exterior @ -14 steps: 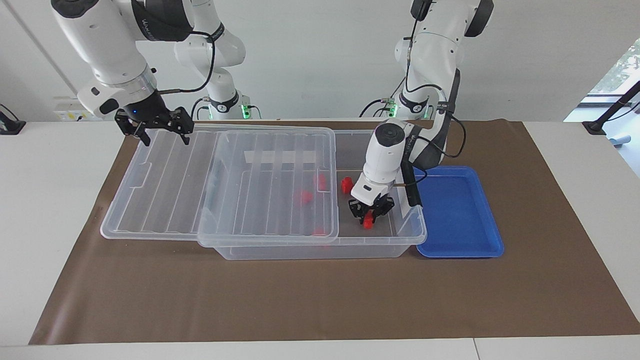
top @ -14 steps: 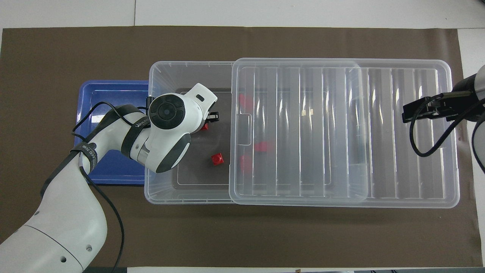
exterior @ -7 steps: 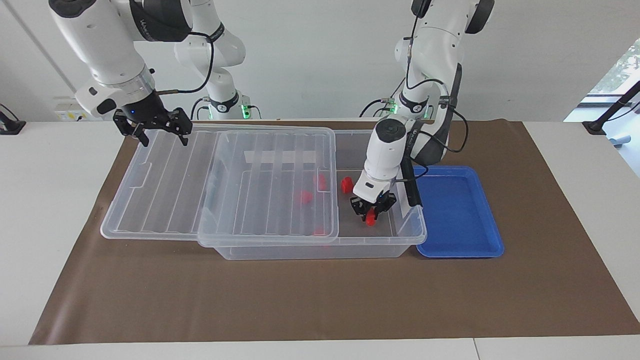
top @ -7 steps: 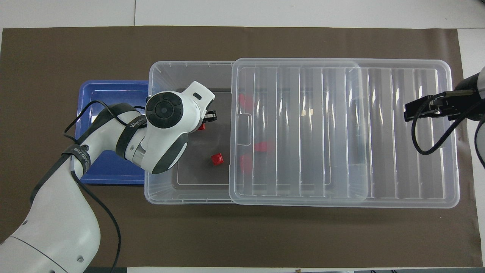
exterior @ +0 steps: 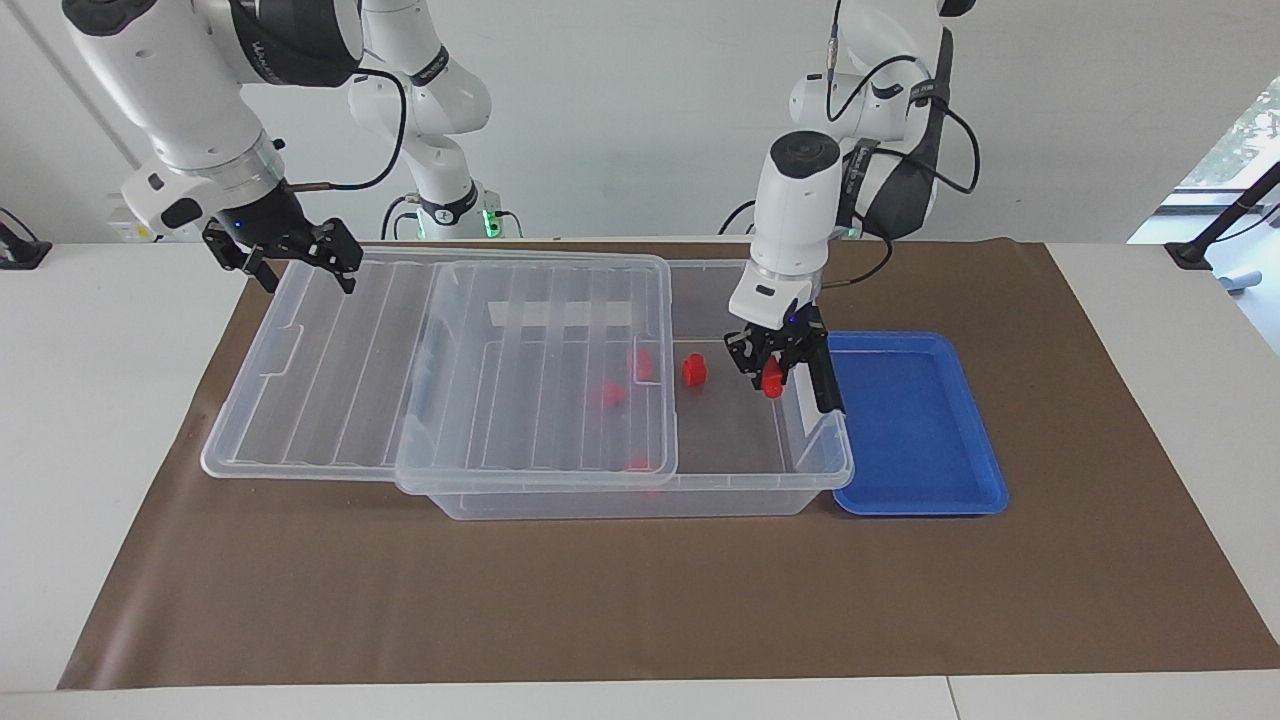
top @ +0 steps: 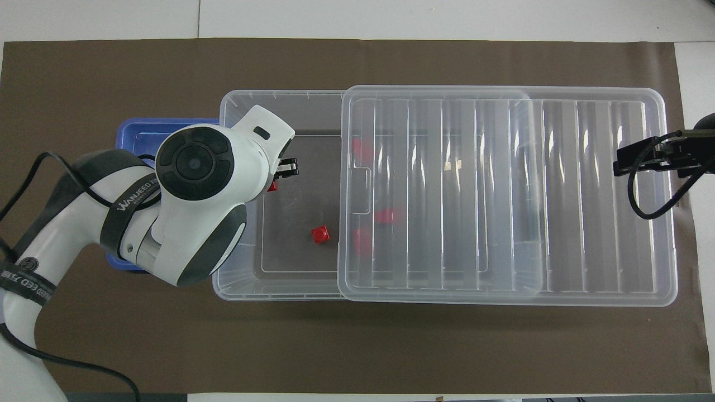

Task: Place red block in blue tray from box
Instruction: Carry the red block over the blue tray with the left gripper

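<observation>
The left hand [exterior: 772, 372] is gripping a red block [exterior: 772, 378] and hanging over the open end of the box [exterior: 640, 500], just beside the wall that adjoins the blue tray [exterior: 915, 425]. Below the hand, another block [exterior: 693, 370] is lying on the box floor, and more red blocks [exterior: 610, 393] are showing through the slid-aside lid [exterior: 440, 370]. The right hand [exterior: 295, 265] is waiting with fingers spread over the lid's overhanging end, toward the right arm's end of the table [exterior: 100, 400].
</observation>
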`<action>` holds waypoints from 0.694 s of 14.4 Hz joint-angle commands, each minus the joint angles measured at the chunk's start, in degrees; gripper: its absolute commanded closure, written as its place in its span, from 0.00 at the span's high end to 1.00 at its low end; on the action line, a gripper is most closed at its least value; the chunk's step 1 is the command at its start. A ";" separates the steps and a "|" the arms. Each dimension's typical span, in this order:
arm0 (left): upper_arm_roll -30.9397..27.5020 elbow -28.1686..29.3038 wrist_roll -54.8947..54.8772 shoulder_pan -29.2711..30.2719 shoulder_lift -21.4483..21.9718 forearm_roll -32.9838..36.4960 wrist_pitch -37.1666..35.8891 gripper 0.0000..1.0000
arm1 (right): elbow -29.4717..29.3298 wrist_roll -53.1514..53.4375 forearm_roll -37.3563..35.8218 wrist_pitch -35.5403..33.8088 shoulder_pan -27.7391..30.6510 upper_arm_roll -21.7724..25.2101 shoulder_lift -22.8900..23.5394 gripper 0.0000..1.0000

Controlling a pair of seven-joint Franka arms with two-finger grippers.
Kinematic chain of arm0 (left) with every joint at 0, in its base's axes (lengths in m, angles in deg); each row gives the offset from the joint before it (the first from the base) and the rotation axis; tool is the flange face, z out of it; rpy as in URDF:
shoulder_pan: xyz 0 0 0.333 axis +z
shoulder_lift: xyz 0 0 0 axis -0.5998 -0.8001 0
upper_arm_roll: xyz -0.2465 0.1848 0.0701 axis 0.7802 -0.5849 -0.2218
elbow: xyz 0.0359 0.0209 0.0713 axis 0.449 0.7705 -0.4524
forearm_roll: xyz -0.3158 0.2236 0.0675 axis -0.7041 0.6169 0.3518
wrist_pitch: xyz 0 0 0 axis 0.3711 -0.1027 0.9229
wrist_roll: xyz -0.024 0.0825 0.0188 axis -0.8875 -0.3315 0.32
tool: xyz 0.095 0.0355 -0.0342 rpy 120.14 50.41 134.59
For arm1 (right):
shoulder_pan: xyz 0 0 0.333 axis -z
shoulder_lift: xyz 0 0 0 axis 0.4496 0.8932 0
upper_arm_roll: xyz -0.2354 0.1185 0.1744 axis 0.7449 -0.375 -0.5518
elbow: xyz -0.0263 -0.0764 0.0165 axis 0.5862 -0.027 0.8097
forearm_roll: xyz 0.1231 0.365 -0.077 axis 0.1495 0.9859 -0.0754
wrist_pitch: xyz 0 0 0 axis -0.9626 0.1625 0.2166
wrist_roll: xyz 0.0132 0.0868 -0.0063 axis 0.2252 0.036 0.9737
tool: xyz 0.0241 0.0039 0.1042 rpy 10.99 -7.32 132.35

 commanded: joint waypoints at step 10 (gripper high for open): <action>-0.52 5.45 -32.39 18.87 3.34 -8.91 0.22 0.00 | 1.88 -6.69 0.15 0.67 6.39 -0.11 -1.08 1.00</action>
